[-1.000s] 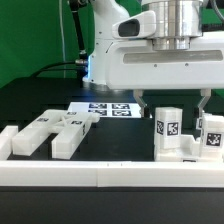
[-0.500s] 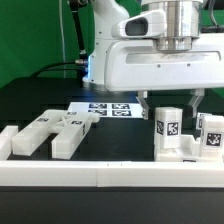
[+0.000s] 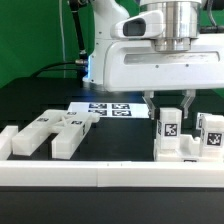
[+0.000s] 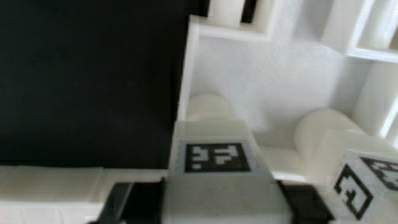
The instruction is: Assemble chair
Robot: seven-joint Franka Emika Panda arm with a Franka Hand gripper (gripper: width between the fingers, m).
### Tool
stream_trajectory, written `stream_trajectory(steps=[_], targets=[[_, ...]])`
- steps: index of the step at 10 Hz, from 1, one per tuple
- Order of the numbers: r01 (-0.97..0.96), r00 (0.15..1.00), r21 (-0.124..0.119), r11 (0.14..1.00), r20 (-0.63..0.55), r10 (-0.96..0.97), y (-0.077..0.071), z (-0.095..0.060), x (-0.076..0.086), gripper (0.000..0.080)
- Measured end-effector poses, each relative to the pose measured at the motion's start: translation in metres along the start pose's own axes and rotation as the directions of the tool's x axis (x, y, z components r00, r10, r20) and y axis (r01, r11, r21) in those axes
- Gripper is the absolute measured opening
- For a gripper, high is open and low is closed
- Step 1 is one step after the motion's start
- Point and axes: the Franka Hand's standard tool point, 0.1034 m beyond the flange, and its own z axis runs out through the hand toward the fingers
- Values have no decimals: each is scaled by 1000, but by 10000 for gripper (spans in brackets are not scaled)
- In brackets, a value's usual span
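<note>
A: Where do the parts of the chair [image 3: 168,130] lie?

B: In two groups on the black table [image 3: 40,100], behind the white rail [image 3: 100,176]. At the exterior view's right an upright piece [image 3: 168,125] stands on a white block, with a second piece [image 3: 211,135] just beside it. Well apart, at the exterior view's left, the loose pieces [image 3: 50,135] lie flat. The marker board [image 3: 105,108] lies behind and between the two groups.

A: How do the parts look?

B: Chunky, white and blocky. Both standing pieces have a black-and-white square tag on the face. In the wrist view their lower ends look rounded.

A: And the claw?

B: The gripper [image 3: 169,112] is closed on the upright piece, with one finger at either flank. In the wrist view the dark pads [image 4: 134,203] frame the tagged face.
</note>
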Motion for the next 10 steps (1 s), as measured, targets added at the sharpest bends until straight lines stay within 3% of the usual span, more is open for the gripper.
stream_trajectory(steps=[2,5,8,10], targets=[[-123,992,2,992,0,123,1,0,0,289],[-439,898,18,898,-3,439,-3,1,0,291],[-647,762,27,762,4,647,-4,1,1,291],[-792,610,32,610,15,792,-7,1,1,291]])
